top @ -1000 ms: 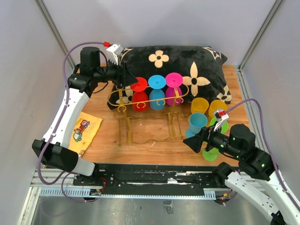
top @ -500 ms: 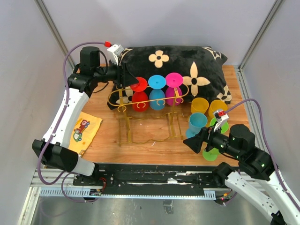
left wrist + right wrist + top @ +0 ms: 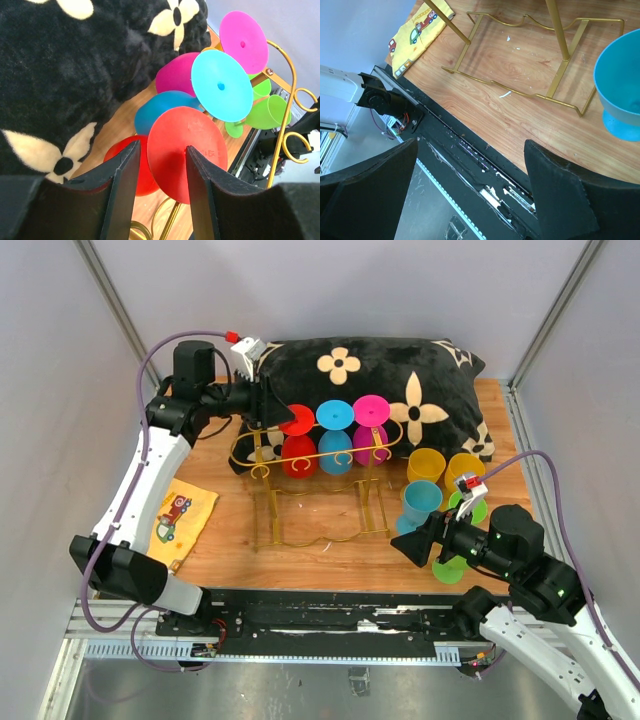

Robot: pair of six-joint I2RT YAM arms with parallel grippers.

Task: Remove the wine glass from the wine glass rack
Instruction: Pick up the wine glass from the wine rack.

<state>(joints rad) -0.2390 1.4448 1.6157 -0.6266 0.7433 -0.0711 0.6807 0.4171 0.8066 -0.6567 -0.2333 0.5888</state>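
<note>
The gold wire wine glass rack [image 3: 318,539] stands mid-table with three glasses hanging on its rails. A red wine glass [image 3: 297,422] hangs at the left end, a cyan one [image 3: 336,415] and a magenta one [image 3: 370,410] beside it. My left gripper [image 3: 268,400] is at the red glass's round foot [image 3: 192,135], on its left side. The jaws are open and half narrowed, and a gap shows beside the left finger [image 3: 122,185]. A rack rod [image 3: 288,95] curves at the right. My right gripper [image 3: 402,548] hovers open and empty over the table's front edge [image 3: 485,135].
A black flowered pillow [image 3: 400,380] lies behind the rack. Yellow [image 3: 425,465], blue [image 3: 421,502] and green [image 3: 449,568] glasses stand on the table at the right, close to my right arm. A yellow printed cloth [image 3: 178,515] lies at the left.
The left gripper's jaws have narrowed a little in front of the red foot. The right arm and the glasses have not moved.
</note>
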